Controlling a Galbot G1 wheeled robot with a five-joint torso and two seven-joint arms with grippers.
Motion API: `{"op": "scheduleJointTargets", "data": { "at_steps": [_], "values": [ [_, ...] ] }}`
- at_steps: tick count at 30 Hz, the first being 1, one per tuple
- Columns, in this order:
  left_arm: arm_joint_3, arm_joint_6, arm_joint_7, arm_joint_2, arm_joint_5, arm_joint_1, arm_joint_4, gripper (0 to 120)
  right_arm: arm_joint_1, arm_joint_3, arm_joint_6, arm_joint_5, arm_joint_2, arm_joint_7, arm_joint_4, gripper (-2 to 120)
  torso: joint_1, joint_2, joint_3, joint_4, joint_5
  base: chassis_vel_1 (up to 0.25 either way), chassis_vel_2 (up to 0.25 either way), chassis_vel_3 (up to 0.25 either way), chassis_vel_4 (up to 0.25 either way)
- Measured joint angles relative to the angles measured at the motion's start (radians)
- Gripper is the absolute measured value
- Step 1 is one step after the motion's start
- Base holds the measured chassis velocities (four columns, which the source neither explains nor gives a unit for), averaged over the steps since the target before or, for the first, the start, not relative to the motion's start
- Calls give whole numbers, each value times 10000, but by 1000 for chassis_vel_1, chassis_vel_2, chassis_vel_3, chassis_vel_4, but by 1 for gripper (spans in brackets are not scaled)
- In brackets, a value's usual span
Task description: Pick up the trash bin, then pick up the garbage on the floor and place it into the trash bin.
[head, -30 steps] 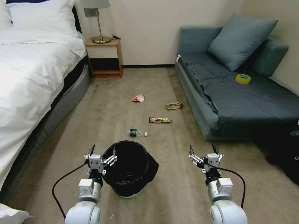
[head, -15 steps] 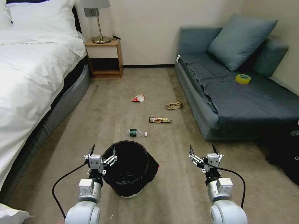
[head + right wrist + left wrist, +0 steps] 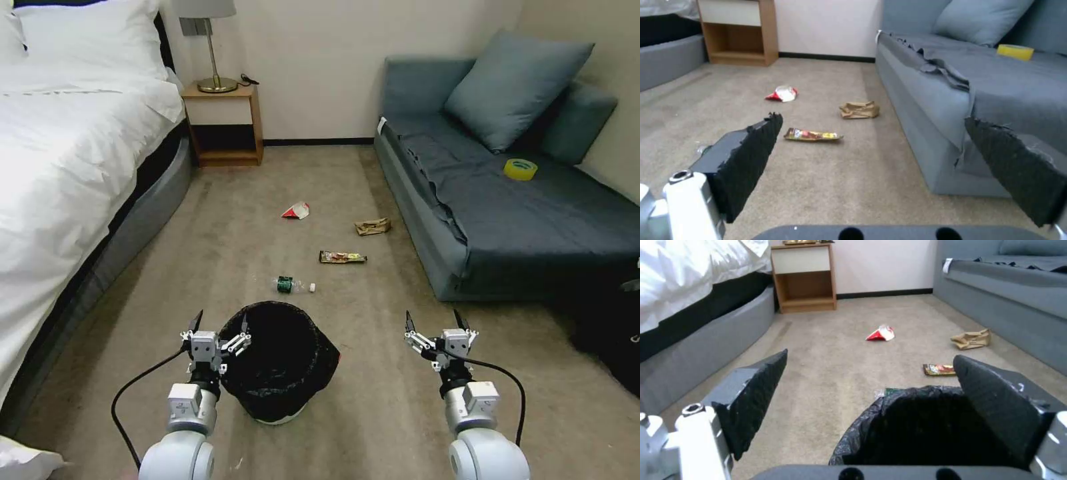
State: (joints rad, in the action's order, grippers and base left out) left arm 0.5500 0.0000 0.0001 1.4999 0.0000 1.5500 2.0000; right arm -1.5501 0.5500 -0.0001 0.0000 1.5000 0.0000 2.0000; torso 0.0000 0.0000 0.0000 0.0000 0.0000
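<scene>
So the left gripper [image 3: 220, 327] hangs spread wide over the trash bin's [image 3: 280, 363] left rim; the right gripper [image 3: 433, 325] is gaping too, over bare carpet.

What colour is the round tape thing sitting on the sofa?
The tape roll is yellow. It shows best in the head view, lying on the blue-grey sofa.
</scene>
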Motion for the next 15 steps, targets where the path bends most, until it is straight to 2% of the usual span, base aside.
{"op": "scheduleJointTargets", "data": {
  "at_steps": [3, 7, 8, 10, 12, 15],
  "values": [
    [3, 97, -23, 10, -20, -4, 46, 100, -2, 1, -34, 1, 1, 43, 47, 100, 0, 0, 0, 0, 0, 0, 0, 0, 0],
    [102, 1423, -539, 282, -301, -172, 1053, 100, -47, 136, -792, 88, 11, 1032, 1269, 100, 0, 0, 0, 0, 0, 0, 0, 0, 0],
    [102, 1423, -539, 282, -301, -172, 1053, 100, -47, 136, -792, 88, 11, 1032, 1269, 100, 0, 0, 0, 0, 0, 0, 0, 0, 0],
    [153, 2127, -819, 429, -448, -270, 1599, 100, -81, 217, -1255, 150, 25, 1638, 2007, 100, 0, 0, 0, -1, 0, 0, 0, 0, 0],
    [277, 2549, -976, 400, -579, -244, 1977, 100, -99, 306, -1675, 244, 21, 2205, 2698, 100, 0, 1, 0, -3, -1, 0, 0, 0, 0],
    [372, 2643, -1041, 313, -621, -197, 2058, 100, 0, 381, -1817, 404, -84, 2429, 2866, 100, 0, 1, -1, 0, -1, 0, 0, 0, 0]
  ]
}}
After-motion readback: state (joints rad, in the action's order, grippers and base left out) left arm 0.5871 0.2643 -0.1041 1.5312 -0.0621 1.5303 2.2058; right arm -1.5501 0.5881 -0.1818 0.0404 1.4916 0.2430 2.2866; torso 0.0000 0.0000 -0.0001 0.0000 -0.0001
